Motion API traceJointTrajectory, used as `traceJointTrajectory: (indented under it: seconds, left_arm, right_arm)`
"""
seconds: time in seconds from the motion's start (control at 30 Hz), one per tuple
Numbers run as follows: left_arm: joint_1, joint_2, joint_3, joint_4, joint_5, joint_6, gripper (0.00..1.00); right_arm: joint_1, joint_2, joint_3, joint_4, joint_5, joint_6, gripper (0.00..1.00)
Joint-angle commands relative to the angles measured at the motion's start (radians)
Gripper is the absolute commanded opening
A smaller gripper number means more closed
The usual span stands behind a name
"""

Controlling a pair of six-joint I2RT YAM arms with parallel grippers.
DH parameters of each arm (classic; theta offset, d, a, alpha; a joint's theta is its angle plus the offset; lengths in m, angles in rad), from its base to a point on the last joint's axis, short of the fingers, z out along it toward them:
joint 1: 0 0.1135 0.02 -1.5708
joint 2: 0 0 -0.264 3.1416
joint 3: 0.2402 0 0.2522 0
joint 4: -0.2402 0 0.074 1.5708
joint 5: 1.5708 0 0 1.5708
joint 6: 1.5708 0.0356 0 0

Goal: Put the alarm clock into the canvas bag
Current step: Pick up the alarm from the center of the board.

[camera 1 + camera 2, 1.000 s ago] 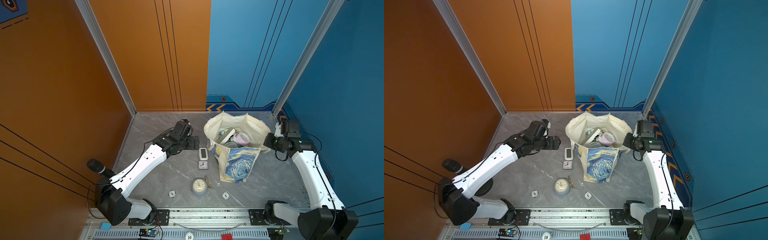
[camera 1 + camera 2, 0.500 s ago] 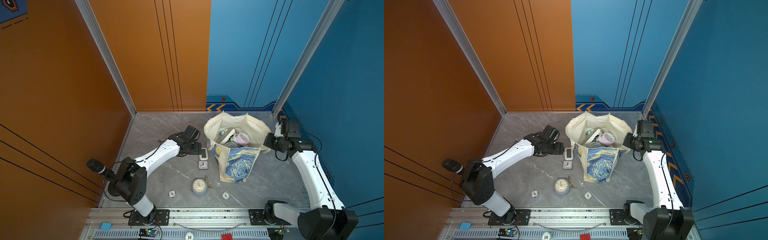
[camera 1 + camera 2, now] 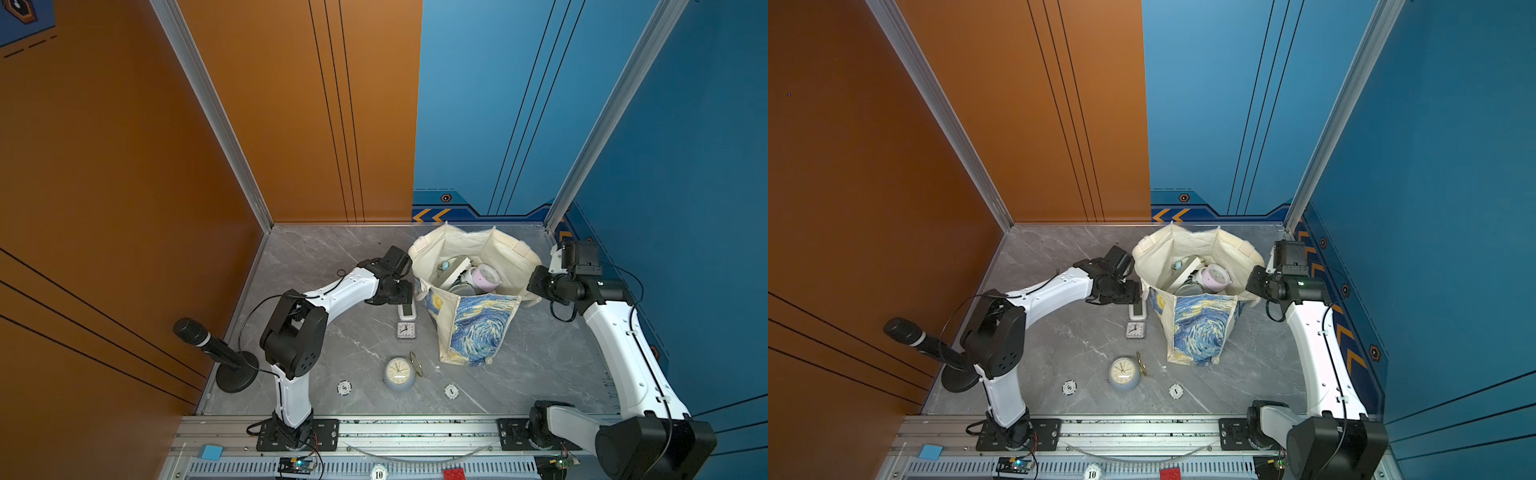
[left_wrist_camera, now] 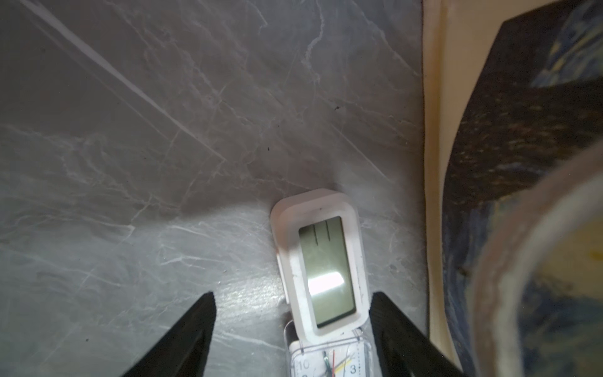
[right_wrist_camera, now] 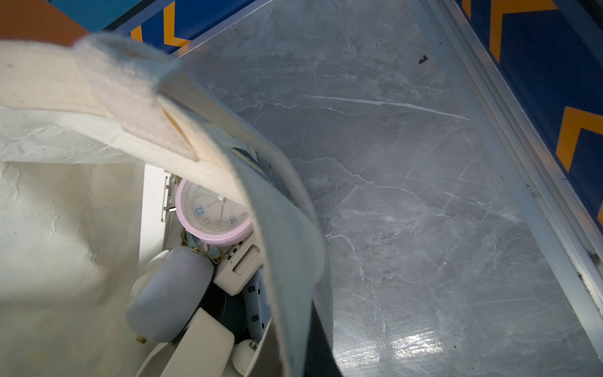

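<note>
The canvas bag [image 3: 473, 332] [image 3: 1200, 332] stands open on the grey floor, with a pink round clock [image 3: 484, 278] [image 5: 212, 212] and other clocks inside. A white digital alarm clock [image 3: 406, 311] [image 3: 1136, 311] [image 4: 326, 267] lies flat beside the bag. My left gripper [image 3: 400, 292] [image 3: 1130, 293] [image 4: 292, 295] is low over it and open. Its black fingers [image 4: 388, 326] straddle the clock's near end, one close against the clock's side. A small square analogue clock [image 3: 406, 330] [image 4: 329, 362] touches that end. My right gripper [image 3: 536, 284] [image 3: 1254, 280] [image 5: 293, 352] is shut on the bag's rim.
A round pale-blue clock [image 3: 399, 372] with a brass ring sits nearer the front. Two round white markers [image 3: 344, 387] [image 3: 451, 390] lie near the front edge. A black microphone on a stand [image 3: 212, 345] is at the left, and walls close in on three sides.
My left arm has swung in and dropped from above the floor to the white digital clock, and its jaws have narrowed somewhat. The right arm and the bag have not moved.
</note>
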Motion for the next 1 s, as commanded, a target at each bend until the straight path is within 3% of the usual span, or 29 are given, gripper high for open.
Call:
traceJointTrajectory:
  seconds: [0.0, 0.27, 0.63, 0.97]
  left_arm:
    - [-0.009, 0.05, 0.044, -0.008, 0.02, -0.016, 0.76]
    - [-0.029, 0.151, 0.139, -0.06, -0.007, -0.046, 0.78]
    - [-0.072, 0.217, 0.214, -0.161, -0.09, -0.062, 0.94]
    - [-0.106, 0.214, 0.169, -0.178, -0.095, -0.081, 0.91]
  right_arm:
    - [0.013, -0.009, 0.015, -0.007, 0.002, -0.023, 0.1]
    - [0.013, -0.002, 0.021, -0.008, 0.001, -0.024, 0.1]
    - [0.012, 0.005, 0.023, -0.006, -0.003, -0.024, 0.1]
    - [0.012, 0.012, 0.027, -0.006, -0.005, -0.022, 0.1]
